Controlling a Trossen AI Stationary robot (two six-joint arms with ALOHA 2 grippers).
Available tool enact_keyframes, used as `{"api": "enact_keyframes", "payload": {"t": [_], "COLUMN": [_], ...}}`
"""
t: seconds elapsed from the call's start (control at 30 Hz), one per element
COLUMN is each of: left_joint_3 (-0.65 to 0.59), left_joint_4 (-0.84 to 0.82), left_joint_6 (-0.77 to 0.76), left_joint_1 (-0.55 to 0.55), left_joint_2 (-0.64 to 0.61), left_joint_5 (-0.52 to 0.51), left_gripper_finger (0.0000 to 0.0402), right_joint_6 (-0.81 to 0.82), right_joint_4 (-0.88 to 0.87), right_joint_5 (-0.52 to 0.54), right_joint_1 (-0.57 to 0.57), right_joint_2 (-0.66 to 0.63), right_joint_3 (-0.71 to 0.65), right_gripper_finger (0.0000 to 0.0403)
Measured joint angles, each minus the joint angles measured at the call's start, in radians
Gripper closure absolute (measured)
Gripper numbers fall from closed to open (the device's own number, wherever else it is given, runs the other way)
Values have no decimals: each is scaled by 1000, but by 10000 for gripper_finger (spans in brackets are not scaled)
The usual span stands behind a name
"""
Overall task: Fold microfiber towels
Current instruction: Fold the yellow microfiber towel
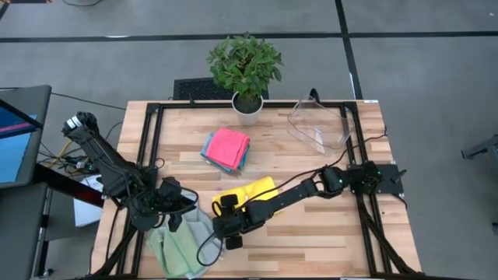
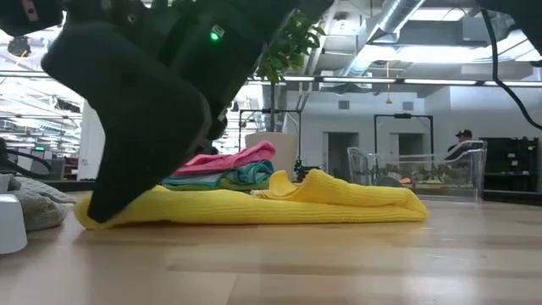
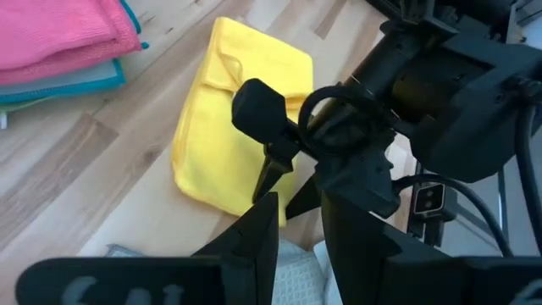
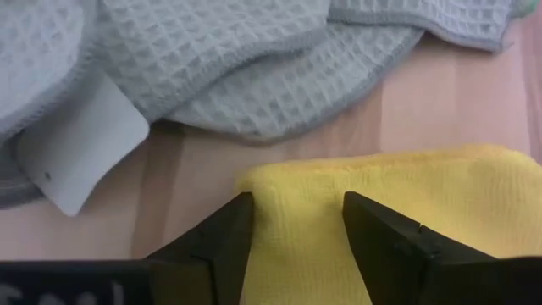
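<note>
Only the right wrist view shows fingers (image 4: pixel 385 241) straddling the yellow towel (image 4: pixel 406 191).

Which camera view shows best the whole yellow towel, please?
The left wrist view: the yellow towel lies there almost entirely in sight, folded on the table. The high view has it partly under the right arm, the low view gives only its side edge, and the right wrist view only one corner.

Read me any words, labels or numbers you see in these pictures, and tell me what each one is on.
No text can be read.
White tag on the sage green towel: blank on the side that shows.
Small label on the right arm: too small to read.
Laptop screen beside the table: nothing legible.
</note>
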Motion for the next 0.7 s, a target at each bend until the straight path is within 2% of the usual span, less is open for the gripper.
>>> {"api": "enact_keyframes", "payload": {"t": [0.2,0.33,0.5,0.7], "left_joint_3": [0,0,0,0], "left_joint_4": [-5,-9,-9,-10], "left_joint_6": [0,0,0,0], "left_joint_1": [0,0,0,0], "left_joint_2": [0,0,0,0], "left_joint_5": [-1,-16,-30,-52], "left_gripper_finger": [317,317,317,317], "right_joint_6": [6,31,35,144], "right_joint_4": [-32,-69,-68,-85], "right_joint_5": [17,30,33,27], "right_joint_1": [3,4,7,9], "right_joint_2": [2,5,6,4], "right_joint_3": [-9,-6,-8,-4], "right_gripper_finger": [191,212,275,380]}}
